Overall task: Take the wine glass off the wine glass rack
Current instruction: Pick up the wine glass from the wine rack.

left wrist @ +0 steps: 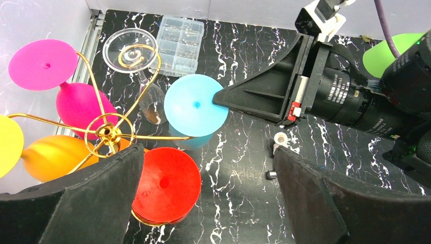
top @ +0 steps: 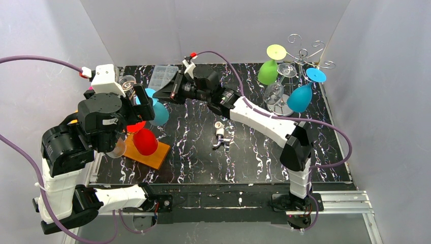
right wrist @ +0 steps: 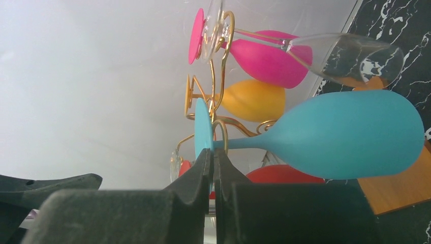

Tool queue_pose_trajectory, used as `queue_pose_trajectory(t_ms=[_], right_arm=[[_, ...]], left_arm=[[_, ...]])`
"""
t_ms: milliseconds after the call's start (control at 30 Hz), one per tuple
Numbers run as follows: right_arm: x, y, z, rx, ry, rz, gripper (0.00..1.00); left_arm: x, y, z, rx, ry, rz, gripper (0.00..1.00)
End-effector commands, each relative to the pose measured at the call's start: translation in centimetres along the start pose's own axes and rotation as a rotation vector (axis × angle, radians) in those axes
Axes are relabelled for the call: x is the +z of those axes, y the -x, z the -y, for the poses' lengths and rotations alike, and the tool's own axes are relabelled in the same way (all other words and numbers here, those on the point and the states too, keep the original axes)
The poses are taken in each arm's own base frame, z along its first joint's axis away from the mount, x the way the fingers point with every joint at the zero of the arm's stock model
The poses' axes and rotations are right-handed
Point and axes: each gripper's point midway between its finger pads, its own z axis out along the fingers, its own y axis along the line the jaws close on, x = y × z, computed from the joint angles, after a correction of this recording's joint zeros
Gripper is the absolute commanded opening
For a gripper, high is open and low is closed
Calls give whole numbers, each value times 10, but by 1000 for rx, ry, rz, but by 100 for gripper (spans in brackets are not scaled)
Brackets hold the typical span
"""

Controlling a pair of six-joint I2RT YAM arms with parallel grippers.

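Presently, the blue wine glass [right wrist: 350,134] hangs on the gold rack [left wrist: 108,133] near the bench's left edge, and the right gripper [right wrist: 213,152] is pinched narrow on its foot rim. The red glass [left wrist: 167,185] and clear glass [left wrist: 131,51] flank it closely. The left gripper [left wrist: 207,152] is spread wide above the rack. Toward bench centre lies only a small metal fitting [top: 220,136].

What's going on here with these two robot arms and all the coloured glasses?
The right gripper, stretched across the table to the gold rack, is shut on the flat foot of the light blue glass. That glass appears to hang on the rack, bowl down, so it is not off yet. The left gripper hovers open above the same rack, holding nothing.
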Motion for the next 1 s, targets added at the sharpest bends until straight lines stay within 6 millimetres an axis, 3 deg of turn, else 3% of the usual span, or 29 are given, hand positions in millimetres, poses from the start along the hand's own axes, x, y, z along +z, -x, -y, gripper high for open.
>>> queue_pose_trajectory(t_ms=[0,967], right_arm=[[-27,20,-54,-2,132,84,1],[-39,3,-58,47,151,40,1]], left_arm=[[1,2,-1,-23,15,13,99],[5,-1,0,-20,29,9,99]])
